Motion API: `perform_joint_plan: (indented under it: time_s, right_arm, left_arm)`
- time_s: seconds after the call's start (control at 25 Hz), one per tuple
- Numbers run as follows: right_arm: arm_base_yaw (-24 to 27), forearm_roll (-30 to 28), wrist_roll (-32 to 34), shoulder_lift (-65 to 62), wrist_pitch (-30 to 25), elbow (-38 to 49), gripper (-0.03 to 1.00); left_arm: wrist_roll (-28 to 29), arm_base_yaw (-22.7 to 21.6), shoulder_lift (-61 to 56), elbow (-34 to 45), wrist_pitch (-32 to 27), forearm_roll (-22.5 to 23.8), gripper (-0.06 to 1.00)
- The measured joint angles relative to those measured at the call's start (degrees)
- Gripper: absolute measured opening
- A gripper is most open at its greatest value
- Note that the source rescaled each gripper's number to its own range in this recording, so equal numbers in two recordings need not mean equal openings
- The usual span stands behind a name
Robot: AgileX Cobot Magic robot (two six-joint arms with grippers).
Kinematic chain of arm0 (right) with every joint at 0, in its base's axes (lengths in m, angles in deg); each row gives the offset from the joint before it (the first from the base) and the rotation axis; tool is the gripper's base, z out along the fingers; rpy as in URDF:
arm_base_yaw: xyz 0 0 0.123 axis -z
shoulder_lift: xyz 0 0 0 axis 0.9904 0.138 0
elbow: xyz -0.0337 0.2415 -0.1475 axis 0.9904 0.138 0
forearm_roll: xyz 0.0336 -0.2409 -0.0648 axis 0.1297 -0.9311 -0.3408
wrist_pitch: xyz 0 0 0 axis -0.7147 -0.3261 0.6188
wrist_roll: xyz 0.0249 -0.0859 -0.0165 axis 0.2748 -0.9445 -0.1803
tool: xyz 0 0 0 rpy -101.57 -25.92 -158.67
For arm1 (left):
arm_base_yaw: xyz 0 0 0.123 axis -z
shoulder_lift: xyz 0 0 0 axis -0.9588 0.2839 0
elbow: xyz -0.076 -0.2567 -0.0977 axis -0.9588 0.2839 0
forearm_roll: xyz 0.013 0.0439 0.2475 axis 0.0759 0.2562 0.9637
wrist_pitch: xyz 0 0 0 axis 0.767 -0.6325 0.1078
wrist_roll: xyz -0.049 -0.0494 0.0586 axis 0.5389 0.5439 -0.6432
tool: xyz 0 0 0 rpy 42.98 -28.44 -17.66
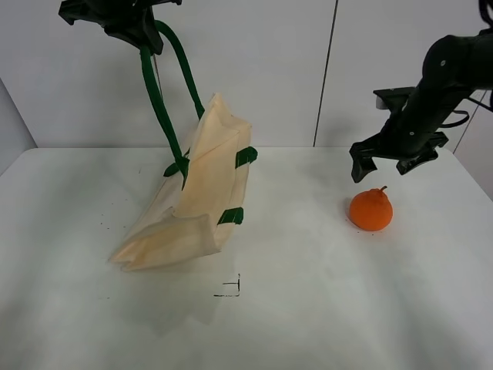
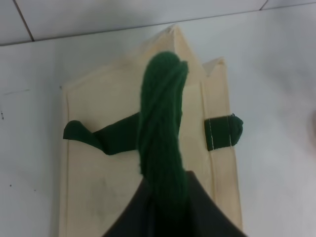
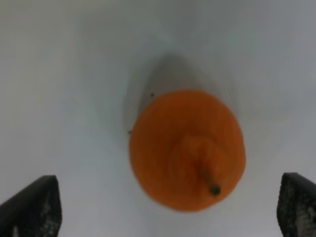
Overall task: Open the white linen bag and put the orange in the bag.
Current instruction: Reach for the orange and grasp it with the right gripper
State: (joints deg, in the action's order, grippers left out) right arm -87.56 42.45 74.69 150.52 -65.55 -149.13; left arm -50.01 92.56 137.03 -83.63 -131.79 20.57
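The white linen bag (image 1: 202,189) stands half lifted on the table's left, its bottom corner resting on the surface. My left gripper (image 1: 141,37) is high above it, shut on the dark green strap handles (image 1: 158,100), which hang taut. In the left wrist view the strap (image 2: 162,123) runs from the gripper (image 2: 158,217) down to the cream cloth (image 2: 98,187). The orange (image 1: 370,210) sits on the table at the right, stem up. My right gripper (image 1: 381,166) is open just above and behind it. In the right wrist view the orange (image 3: 187,148) lies between the two fingertips (image 3: 29,207).
A white table (image 1: 308,308) with a small black corner mark (image 1: 231,289) in front of the bag. A white wall panel (image 1: 254,69) stands behind. A green tab (image 2: 224,131) is sewn on the bag's side.
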Motion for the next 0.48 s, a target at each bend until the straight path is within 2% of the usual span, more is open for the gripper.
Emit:
perform_joint_plan:
  time_s: [0.48]
  right_arm:
    - [0.4,-0.7,2.4,11.6,3.9,-1.4,1.00]
  left_arm:
    - [-0.2,0.0,0.0,0.0,0.0,0.0,0.00]
